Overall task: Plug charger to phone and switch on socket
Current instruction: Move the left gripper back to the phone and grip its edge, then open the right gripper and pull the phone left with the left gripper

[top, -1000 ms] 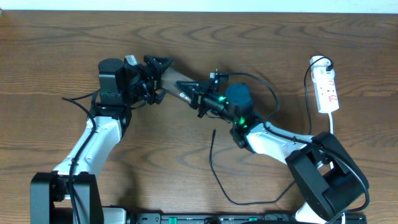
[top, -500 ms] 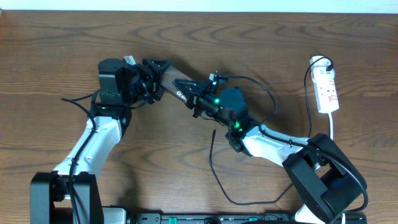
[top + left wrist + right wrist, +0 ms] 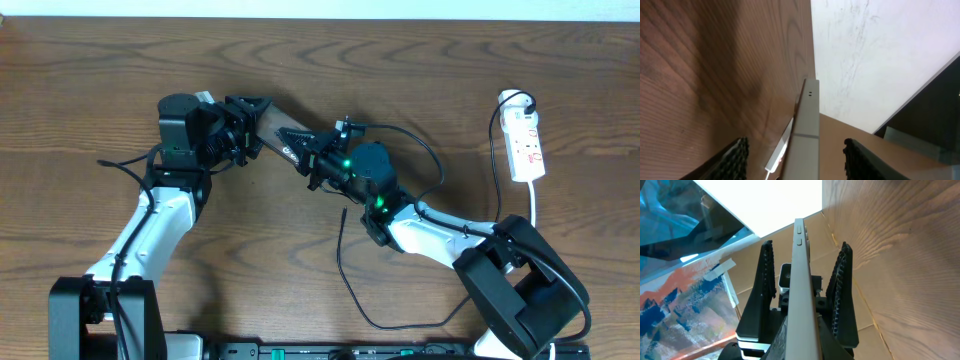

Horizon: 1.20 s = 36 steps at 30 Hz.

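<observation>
- Right claw (image 3: 312,160) edged leftward, apparently clamped on flat dark-framed glossy phone (image 3: 280,130), held flat above wooden desk (image 3: 100,60).
- Left claw (image 3: 245,120): jaws gapped astride phone's other end.
- Phone: likely rigid, slick, fragile; grip flat faces.

Both ends of the phone (image 3: 279,132) are blocked: the left gripper (image 3: 251,127) at its left end, the right gripper (image 3: 313,160) at its right. Below the phone, the charger (image 3: 340,255) lies in your way. Above it, you have bare table (image 3: 300,60).
</observation>
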Motion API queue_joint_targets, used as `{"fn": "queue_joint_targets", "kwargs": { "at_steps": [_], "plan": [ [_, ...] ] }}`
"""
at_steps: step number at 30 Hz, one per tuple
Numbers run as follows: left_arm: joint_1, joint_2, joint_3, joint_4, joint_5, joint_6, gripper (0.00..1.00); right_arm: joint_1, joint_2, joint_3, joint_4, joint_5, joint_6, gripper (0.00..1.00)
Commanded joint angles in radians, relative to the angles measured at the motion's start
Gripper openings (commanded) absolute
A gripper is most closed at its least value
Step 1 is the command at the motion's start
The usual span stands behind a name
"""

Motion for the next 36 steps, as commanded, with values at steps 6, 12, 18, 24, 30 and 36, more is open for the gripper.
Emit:
{"fn": "queue_joint_targets", "kwargs": {
  "at_steps": [6, 12, 18, 24, 30, 36],
  "plan": [
    [-0.001, -0.003, -0.005, 0.001, -0.011, 0.01, 0.43, 0.009, -0.004, 0.014, 0.014, 0.011, 0.005, 0.01],
    [-0.001, -0.003, -0.005, 0.001, -0.01, 0.032, 0.28, 0.009, -0.004, 0.014, 0.014, 0.005, 0.005, 0.01],
    [-0.001, -0.003, -0.005, 0.001, -0.014, 0.032, 0.14, 0.009, -0.004, 0.014, 0.014, 0.0, 0.005, 0.01],
    [-0.001, -0.003, -0.005, 0.001, -0.014, 0.035, 0.08, 0.009, -0.004, 0.014, 0.014, 0.0, 0.005, 0.01],
    [-0.001, -0.003, -0.005, 0.001, -0.014, 0.035, 0.08, 0.009, -0.004, 0.014, 0.014, -0.004, 0.005, 0.01],
    [-0.001, -0.003, -0.005, 0.001, -0.013, 0.035, 0.07, 0.009, -0.004, 0.014, 0.013, -0.004, 0.005, 0.27]
  ]
}}
